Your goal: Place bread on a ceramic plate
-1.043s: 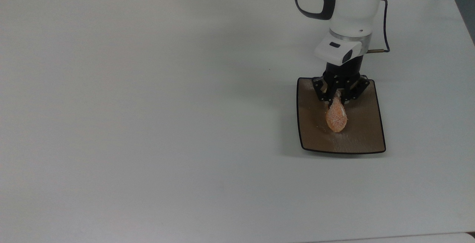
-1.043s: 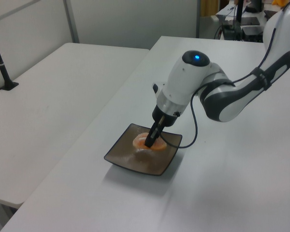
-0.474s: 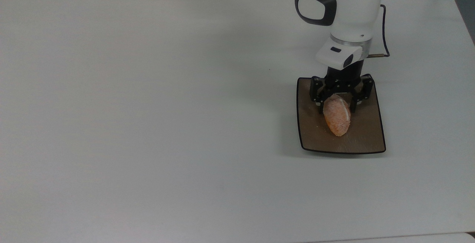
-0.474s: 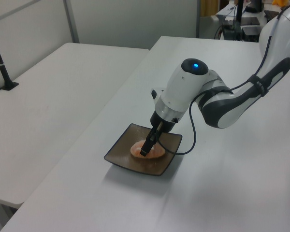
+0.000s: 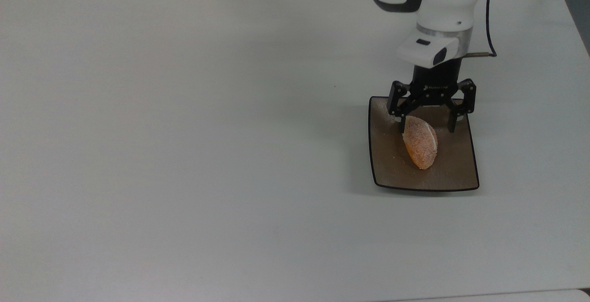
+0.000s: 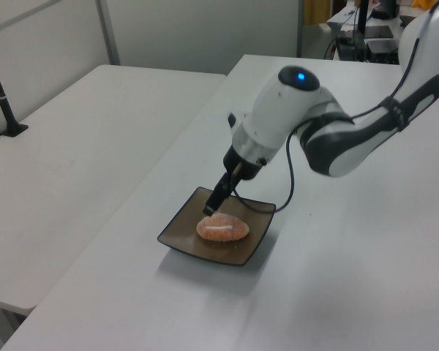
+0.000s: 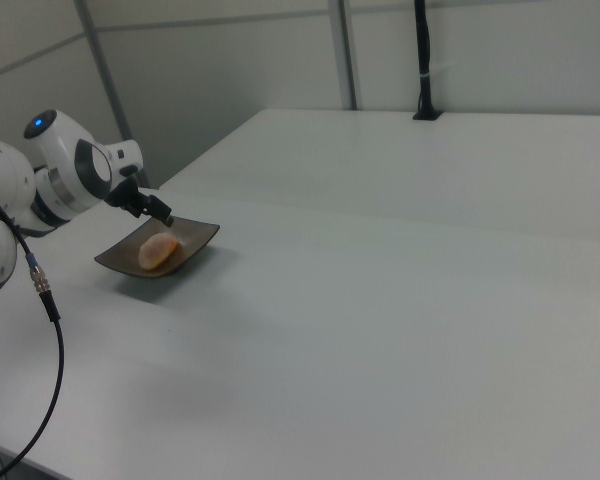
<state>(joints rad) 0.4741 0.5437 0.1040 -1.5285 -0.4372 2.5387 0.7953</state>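
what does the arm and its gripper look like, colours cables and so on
The arm has glossy white rounded shells with dark grey joint sections and a blue light on top. A thin black cable loops beside the wrist. The gripper is black, with a white housing and a silver ring above it.

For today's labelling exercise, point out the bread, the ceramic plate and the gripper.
bread [image 5: 420,143], top view, middle of its sugary crust
ceramic plate [image 5: 454,173], top view, bare dished surface
gripper [image 5: 428,126], top view, midway between open fingertips
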